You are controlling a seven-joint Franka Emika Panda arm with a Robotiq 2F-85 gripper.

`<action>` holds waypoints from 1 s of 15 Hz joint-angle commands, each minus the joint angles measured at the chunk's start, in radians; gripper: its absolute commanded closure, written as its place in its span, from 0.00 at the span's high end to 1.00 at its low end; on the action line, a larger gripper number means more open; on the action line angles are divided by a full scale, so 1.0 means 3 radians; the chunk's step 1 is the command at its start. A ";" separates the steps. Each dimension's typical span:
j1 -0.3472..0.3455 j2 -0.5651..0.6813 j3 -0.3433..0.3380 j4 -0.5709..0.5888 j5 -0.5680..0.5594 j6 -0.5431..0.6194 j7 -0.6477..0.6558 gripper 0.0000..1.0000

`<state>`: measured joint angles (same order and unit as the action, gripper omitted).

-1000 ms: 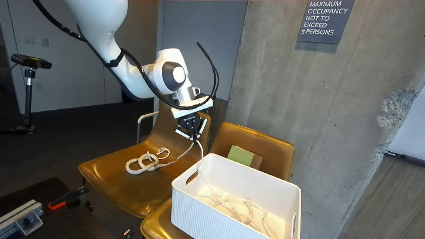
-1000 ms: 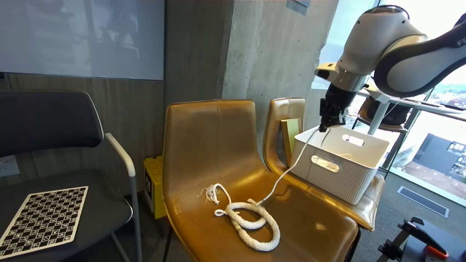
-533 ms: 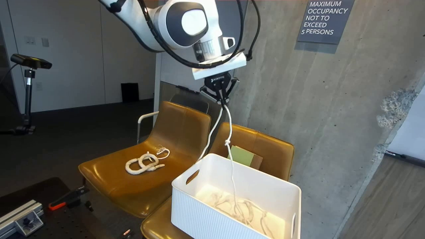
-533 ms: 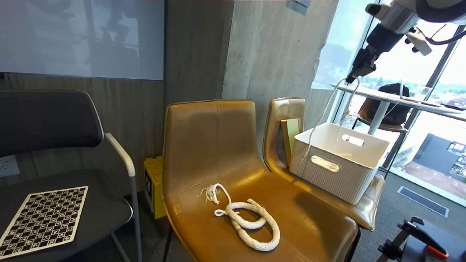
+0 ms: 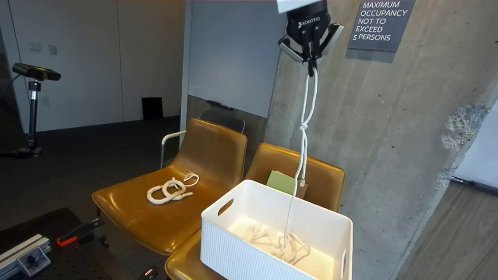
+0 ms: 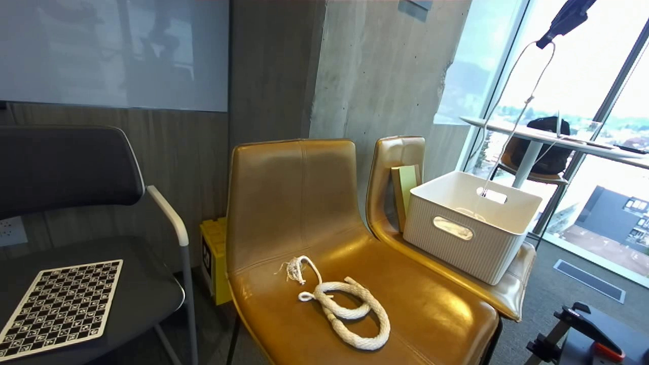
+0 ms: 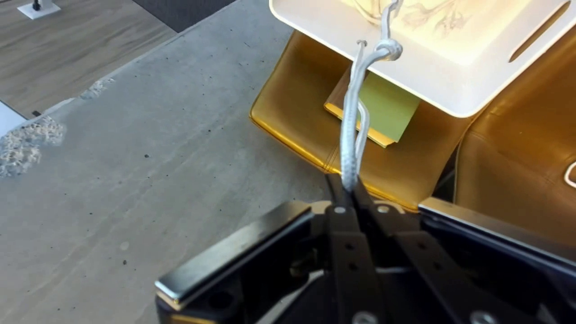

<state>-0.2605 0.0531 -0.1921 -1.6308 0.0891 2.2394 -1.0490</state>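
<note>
Gripper point(image 5: 311, 72), in an exterior view: it hangs high over the white bin point(image 5: 241, 245), jaws pinching a bend of pale cord point(image 5: 304, 140) so that two lengths fall below. One length, knotted partway, drops into the bin, where I see a loose tangle point(image 5: 286, 243) on the bottom; the other stops in mid-air before a tan backrest point(image 5: 323, 171). In an exterior view, a coiled rope point(image 6: 361, 342) with a frayed end lies on the nearer tan chair point(image 6: 291, 203); a green block point(image 6: 407, 185) stands between the bin and the backrest of the farther one; a patterned board point(image 6: 66, 304) rests on a black chair point(image 6: 66, 172), and a yellow box point(image 6: 221, 263) sits between the black and tan chairs. In the wrist view, the fingers point(image 7: 343, 222) meet at their tips around the cord; the knot point(image 7: 389, 48) shows against the bin's side, with concrete point(image 7: 135, 180) at left.
</note>
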 commanded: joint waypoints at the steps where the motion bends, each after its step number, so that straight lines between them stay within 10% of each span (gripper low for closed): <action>1: -0.0077 0.0477 -0.0065 0.0524 0.0214 -0.0344 -0.0237 0.01; 11: -0.0313 0.1554 0.0105 0.0657 0.0078 -0.0494 -0.0206 0.01; 12: -0.0326 0.1550 0.0144 0.0596 0.0112 -0.0470 -0.0227 0.29; 15: -0.0308 0.1294 0.0277 0.0124 0.0142 -0.0188 -0.0407 0.43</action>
<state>-0.3390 0.5283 -0.1603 -1.4807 0.1341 2.1397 -1.1213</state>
